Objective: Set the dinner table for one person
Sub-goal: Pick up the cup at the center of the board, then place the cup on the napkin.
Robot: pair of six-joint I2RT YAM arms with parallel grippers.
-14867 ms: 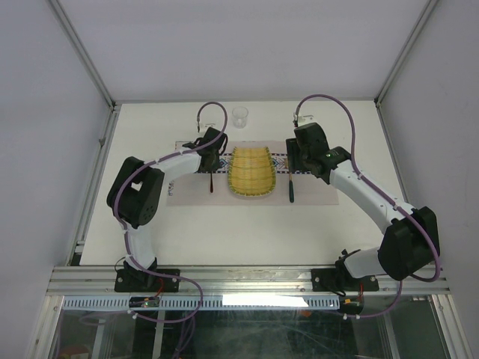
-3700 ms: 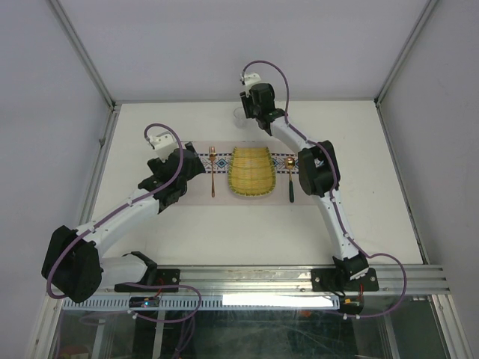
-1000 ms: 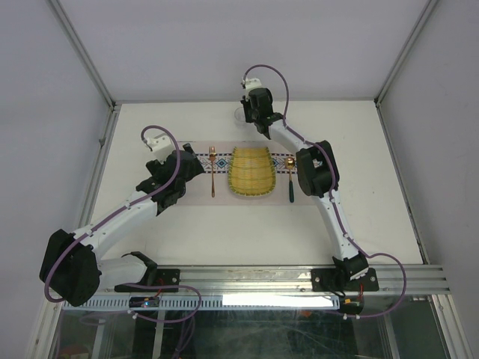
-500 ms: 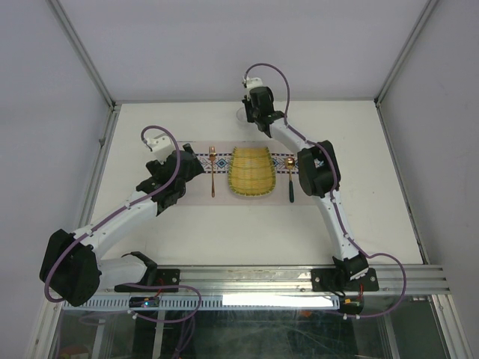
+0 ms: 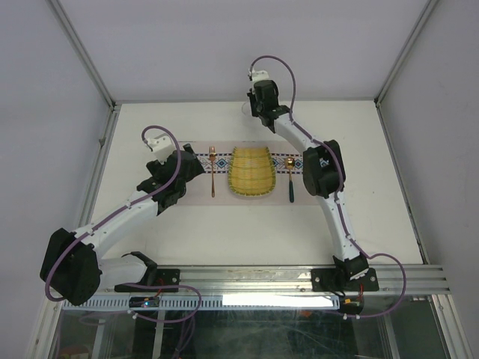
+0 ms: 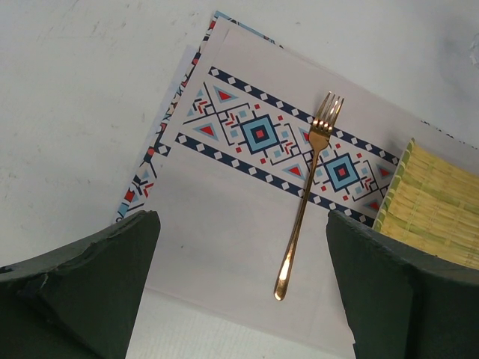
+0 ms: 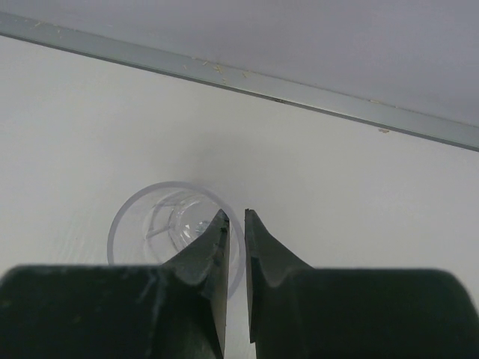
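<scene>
Two tools showed. The right tool (image 7: 233, 217) was clenched on the wall of the clear plastic cup (image 7: 153, 224), one finger inside and one outside, near the far rail of the matte white tabletop (image 7: 359, 187). The left tool (image 6: 241, 217) hung released over the patterned cloth placemat (image 6: 224, 224). Such a thin pinch probably called for a straight lift and a slow, upright carry to the placemat.

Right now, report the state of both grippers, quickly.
Left gripper: open, holding nothing, over the placemat.
Right gripper: shut on the rim of the cup.
</scene>
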